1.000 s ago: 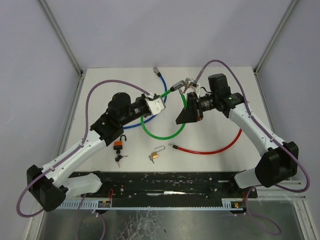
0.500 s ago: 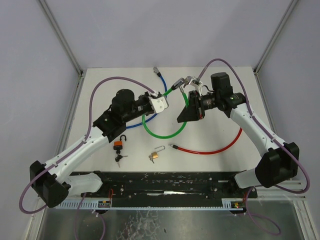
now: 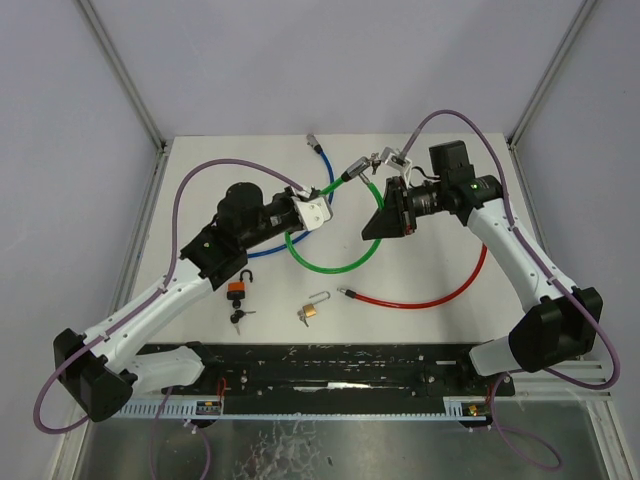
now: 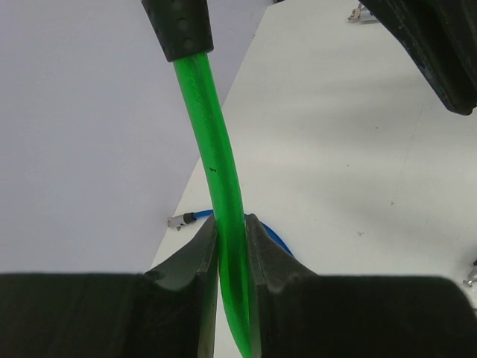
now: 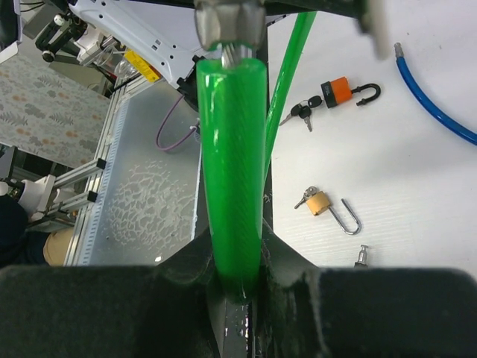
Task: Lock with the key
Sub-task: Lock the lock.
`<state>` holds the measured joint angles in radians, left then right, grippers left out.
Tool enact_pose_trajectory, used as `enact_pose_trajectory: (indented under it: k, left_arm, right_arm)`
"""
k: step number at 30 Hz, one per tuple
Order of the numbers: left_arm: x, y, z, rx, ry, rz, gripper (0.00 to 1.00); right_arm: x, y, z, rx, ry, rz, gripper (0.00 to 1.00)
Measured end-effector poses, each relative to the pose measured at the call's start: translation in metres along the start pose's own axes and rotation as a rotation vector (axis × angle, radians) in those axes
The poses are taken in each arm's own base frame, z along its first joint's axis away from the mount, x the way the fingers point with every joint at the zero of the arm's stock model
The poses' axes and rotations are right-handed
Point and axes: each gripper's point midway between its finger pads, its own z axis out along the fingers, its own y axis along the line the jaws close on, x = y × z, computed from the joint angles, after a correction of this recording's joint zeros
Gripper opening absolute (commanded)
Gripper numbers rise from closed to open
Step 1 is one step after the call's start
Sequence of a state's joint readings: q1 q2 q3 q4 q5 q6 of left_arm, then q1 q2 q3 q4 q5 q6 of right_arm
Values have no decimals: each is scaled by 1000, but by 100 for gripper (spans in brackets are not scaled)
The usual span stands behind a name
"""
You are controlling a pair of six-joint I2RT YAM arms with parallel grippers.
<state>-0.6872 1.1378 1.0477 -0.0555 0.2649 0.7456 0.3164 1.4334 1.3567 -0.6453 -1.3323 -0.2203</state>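
Top external: left hand (image 3: 320, 205) and right hand (image 3: 383, 162) both clamped on green cable (image 3: 325, 270).

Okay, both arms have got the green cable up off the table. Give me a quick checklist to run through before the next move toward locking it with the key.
1. Left fingers clamped on the green plastic-coated cable: ok.
2. Right fingers clamped on the same cable, just below its metal end fitting: ok.
3. Orange padlock has its shackle open: ok.
4. Black-headed keys in hand: not ok, they lie on the table beside the orange padlock.
5. A free arm to fetch padlock or keys: not ok, both are occupied.
6. Key seated in the small brass padlock: ok.
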Motion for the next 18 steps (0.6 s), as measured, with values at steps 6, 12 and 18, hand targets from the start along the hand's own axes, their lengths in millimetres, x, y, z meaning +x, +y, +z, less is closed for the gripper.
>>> enact_pose_trajectory:
  k: [6,12,18]
  left_arm:
    - [1,0,0,-4,-1,1,0]
    - [1,0,0,-7,2,1,0]
    - [2,-3,4,-18,28,31,0]
  right_arm:
    - [-1,-3,-4,16,-7,14,6]
    - [-1,-5,-5,28,-7,21,1]
    - [0,-5,-5,29,-6,23,0]
